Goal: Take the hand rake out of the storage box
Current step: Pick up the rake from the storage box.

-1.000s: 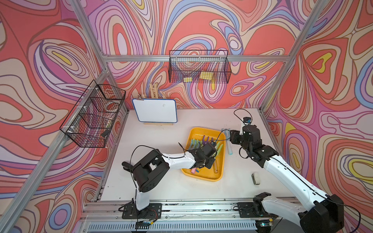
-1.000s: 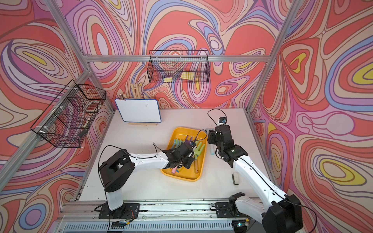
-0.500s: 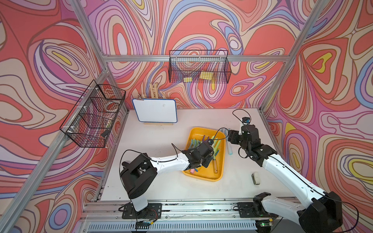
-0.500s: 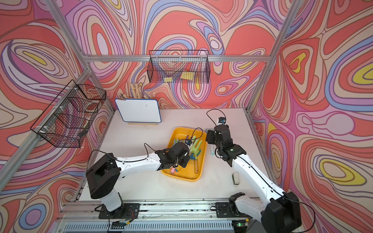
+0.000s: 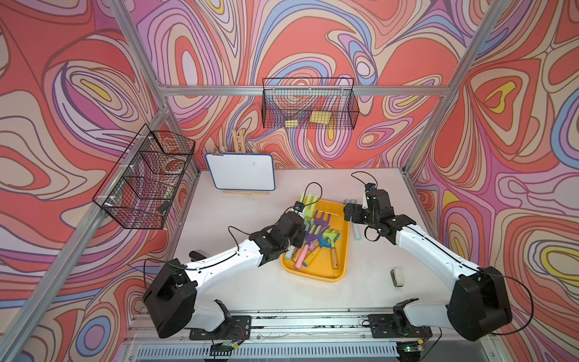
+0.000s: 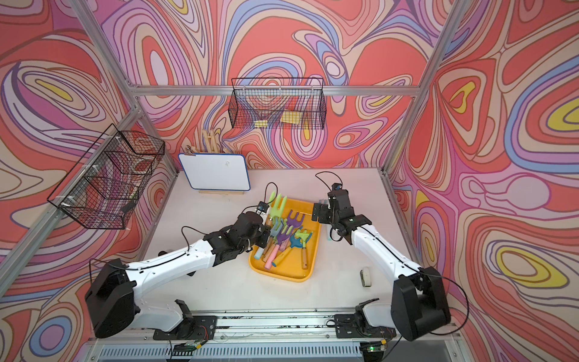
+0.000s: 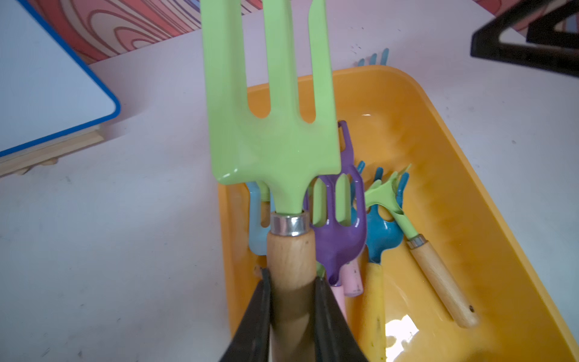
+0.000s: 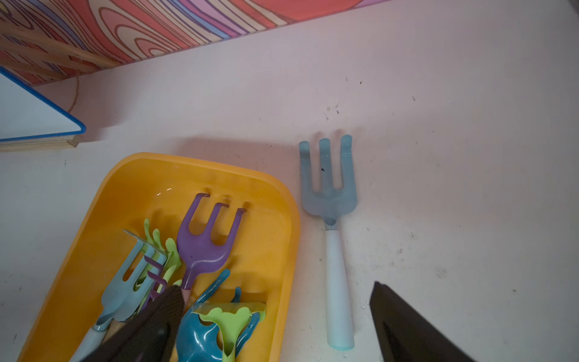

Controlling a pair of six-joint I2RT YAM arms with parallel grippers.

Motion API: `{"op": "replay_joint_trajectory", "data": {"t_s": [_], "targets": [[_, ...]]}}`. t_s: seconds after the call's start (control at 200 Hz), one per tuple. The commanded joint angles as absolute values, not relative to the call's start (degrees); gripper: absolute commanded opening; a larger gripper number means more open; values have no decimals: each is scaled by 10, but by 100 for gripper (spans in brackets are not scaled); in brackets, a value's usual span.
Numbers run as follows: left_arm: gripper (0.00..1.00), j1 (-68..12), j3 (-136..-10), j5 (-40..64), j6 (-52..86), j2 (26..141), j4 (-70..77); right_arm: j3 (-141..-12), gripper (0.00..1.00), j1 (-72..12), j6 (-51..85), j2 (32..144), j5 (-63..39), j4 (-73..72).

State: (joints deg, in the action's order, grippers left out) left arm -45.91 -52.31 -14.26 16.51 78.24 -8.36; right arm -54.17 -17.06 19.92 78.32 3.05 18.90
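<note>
Black wire basket (image 5: 144,178) is hung on the side wall, well left of the storage box (image 5: 313,276). A whiteboard (image 5: 241,170) is propped up behind the box, toward its left.

Left gripper (image 7: 293,282) is placed at the box's left rim, jaws clamped tight on the wooden handle of a green hand rake (image 7: 272,125). The green rake is held above the heap in the box, and its tines are seen past the box's far rim in both top views (image 6: 277,202). Whether its handle end is clear of the box cannot be told.

The box is set on the table (image 5: 238,219) between the two arms. A heap of hand rakes is left inside: a purple one (image 8: 206,238) nearest the far end, then pale blue, teal and green heads, with wood, pink and yellow handles crossed toward the near end.

A second wire basket (image 5: 308,106) is fixed to the back wall, well behind the box, with yellow bits inside.

Right gripper (image 5: 350,213) is held over the box's far right rim, jaws spread wide, nothing gripped. One of its fingers (image 8: 150,322) is seen above the rakes in the box, its mate above the table right of the box.

A pale blue hand rake (image 8: 335,282) is laid flat on the table just beside the box's right rim, parallel to it, not touching it.

A small pale object (image 5: 397,276) is seen right of the box's near end, apart from it.
</note>
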Motion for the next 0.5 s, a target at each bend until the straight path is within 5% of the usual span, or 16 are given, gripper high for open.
{"op": "replay_joint_trajectory", "data": {"t_s": [0.0, 0.496], "targets": [[11, -434, -504, -162, 165, 735, -102, -558, 98, -164, 204, 806, -17, 202], [11, -397, -479, -206, 146, 686, -111, -582, 98, -163, 205, 876, -42, 217]]}}
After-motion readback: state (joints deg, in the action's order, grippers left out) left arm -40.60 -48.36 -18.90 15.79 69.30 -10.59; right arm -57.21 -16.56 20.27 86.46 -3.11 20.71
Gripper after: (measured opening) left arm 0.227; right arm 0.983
